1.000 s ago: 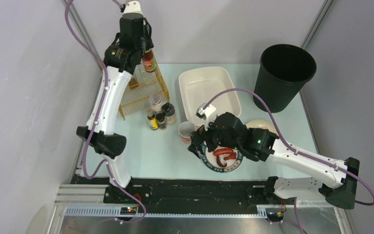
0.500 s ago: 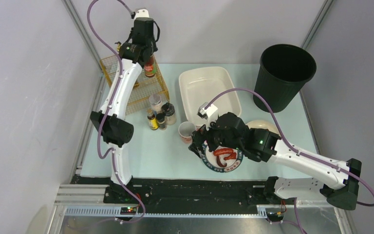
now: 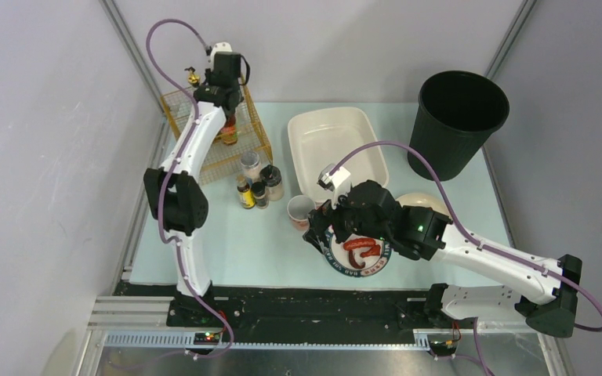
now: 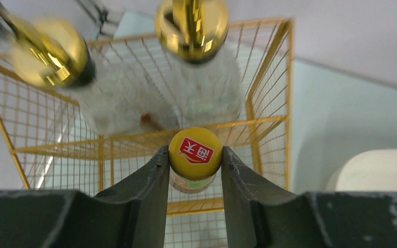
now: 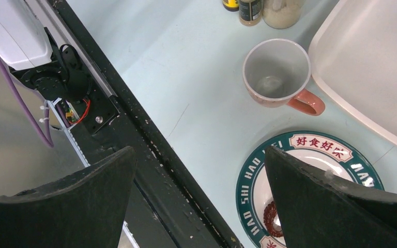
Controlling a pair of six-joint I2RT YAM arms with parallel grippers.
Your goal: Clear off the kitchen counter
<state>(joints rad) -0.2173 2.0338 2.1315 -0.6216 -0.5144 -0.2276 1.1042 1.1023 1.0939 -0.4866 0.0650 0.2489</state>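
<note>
Your kitchen counter (image 3: 227, 243) fills the centre of the overhead frame, a pale mint-blue slab between grey rails. Judge it rigid and fixed. There is nothing on it to grasp, so take hold of what stands on it. Its surface is smooth and matte, and low pieces will likely slide before they lift.

At upper left of that frame, the left gripper (image 4: 195, 155) has its jaws drawn narrow on the yellow cap and neck of a sauce bottle (image 4: 194, 147). The bottle hangs upright inside the yellow wire rack (image 3: 262, 141). Whether its base has reached the rack floor cannot be told from here. The bottle is probably glass, so keep the hold high and the bottle vertical.

Just below the rack, a cluster of small jars (image 3: 259, 186) stands on the counter. They look light and tippy, and are best taken one at a time around the body.

Centre frame, the right gripper (image 5: 199, 155) hovers with jaws spread wide and nothing between them. It is above the far left rim of a green-bordered plate (image 5: 315, 150) that carries a curled red item (image 3: 360, 249). Pinch the plate at its rim, since it is stiff and breakable. The pink-handled mug (image 5: 276, 72) stands just beside it, best gripped across the wall. The white basin (image 5: 372, 62) lies past the mug at upper right of the wrist view.
</note>
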